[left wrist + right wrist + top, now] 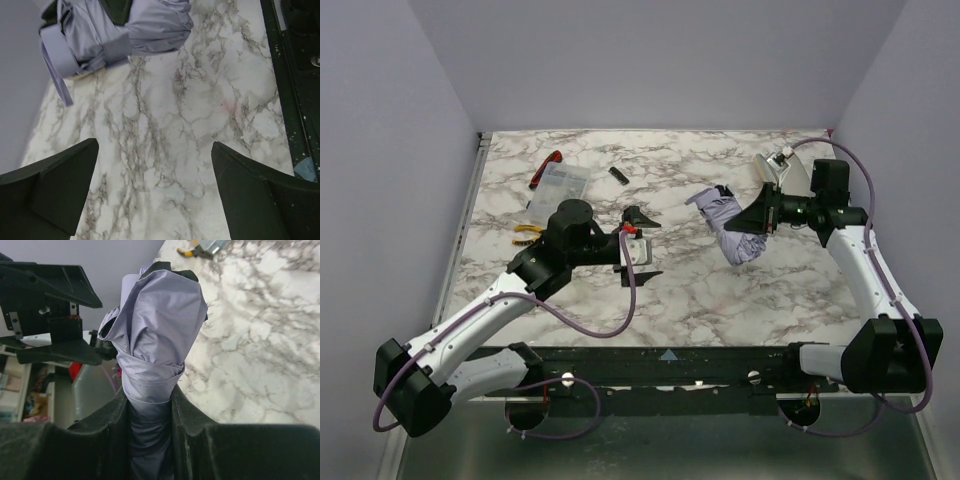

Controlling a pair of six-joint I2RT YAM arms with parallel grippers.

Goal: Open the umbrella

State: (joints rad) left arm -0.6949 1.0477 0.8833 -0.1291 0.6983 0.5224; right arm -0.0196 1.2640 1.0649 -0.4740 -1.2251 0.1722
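The umbrella (732, 228) is folded, a pale lavender bundle with its strap wrapped round it, held above the marble table right of centre. My right gripper (760, 217) is shut on it. In the right wrist view both fingers press the fabric near the band, and the umbrella (156, 315) points away from the right gripper (150, 401). My left gripper (642, 246) stands wide open left of the umbrella, apart from it. In the left wrist view the umbrella (117, 32) lies beyond the left gripper (155, 146), its strap end (59, 75) hanging loose. No handle or shaft shows.
At the back left lie a red-handled tool (548, 166), a clear plastic box (560, 186), yellow-handled pliers (527, 229) and a small black stick-like object (617, 175). A white object (788, 166) sits behind the right wrist. Lavender walls enclose the table; a black rail (670, 362) runs along its near edge.
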